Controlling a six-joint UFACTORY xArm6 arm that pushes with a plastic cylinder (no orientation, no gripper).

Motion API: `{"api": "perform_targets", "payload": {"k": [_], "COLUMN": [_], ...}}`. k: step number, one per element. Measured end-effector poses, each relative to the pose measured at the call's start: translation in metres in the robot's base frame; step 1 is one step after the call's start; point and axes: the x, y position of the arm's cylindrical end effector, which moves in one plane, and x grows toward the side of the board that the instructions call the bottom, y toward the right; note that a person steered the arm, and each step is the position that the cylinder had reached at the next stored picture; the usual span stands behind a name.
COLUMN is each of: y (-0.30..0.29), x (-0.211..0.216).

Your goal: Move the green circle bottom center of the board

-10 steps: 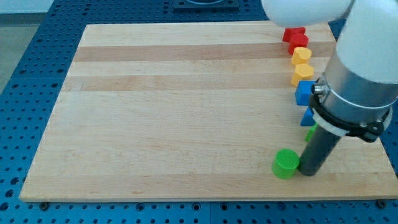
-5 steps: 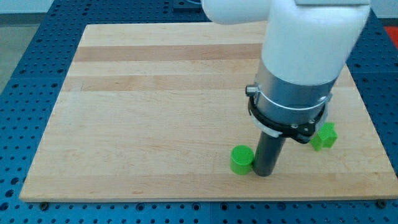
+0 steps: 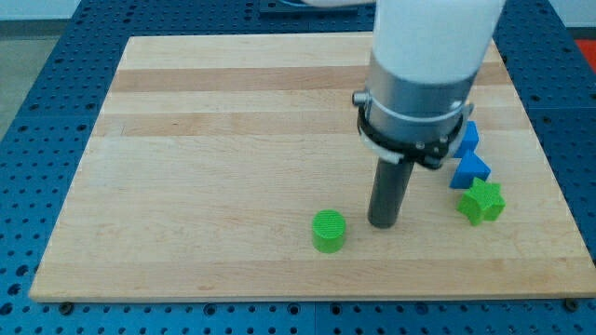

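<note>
The green circle (image 3: 328,231) is seen standing on the wooden board (image 3: 214,158), near its bottom edge and a little to the right of the middle of the view. My tip (image 3: 382,224) is set down on the board to the right of the green circle, slightly higher in the view, with a narrow strip of bare wood between the two, so no contact is shown. No fingers are carried by the arm; only the straight dark rod is fitted below the white and grey arm body (image 3: 424,65).

Toward the view's right, a green star (image 3: 481,202) is found near the board's right side, well apart from the green circle. Just above it a blue block (image 3: 471,170) of roughly triangular shape is seen, and above that a second blue block (image 3: 468,138), partly hidden behind the arm, so its shape cannot be told. The board lies on a blue perforated worktop (image 3: 37,84).
</note>
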Motion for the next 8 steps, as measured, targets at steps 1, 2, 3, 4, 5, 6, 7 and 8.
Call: {"api": "perform_targets", "payload": {"k": [1,2,3,4,5,6,7,8], "y": [-0.002,-0.016,-0.040,-0.045,-0.046,-0.046,-0.046,-0.047], "x": [0.000,0.000,0.000,0.000,0.000,0.000,0.000,0.000]}}
